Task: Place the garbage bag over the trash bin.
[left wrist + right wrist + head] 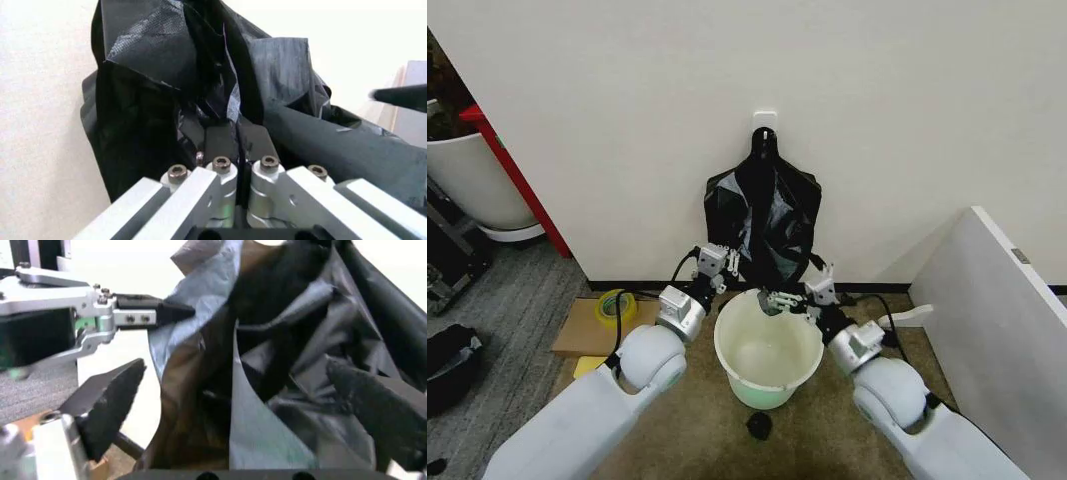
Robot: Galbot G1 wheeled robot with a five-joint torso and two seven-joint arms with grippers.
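Pinching the bag (200, 90), the left tool (237, 142) is clamped; the right tool (233, 405) gapes wide around it, bin (768, 348) below both.

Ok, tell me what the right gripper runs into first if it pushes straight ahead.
Most likely the garbage bag: the right gripper is open with black film right between its fingers, though depth is unclear.

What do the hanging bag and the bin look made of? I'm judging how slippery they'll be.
The garbage bag looks like thin black plastic film: glossy, creased, crinkled. The trash bin looks like rigid, smooth cream-white plastic with a soft sheen, probably moulded.
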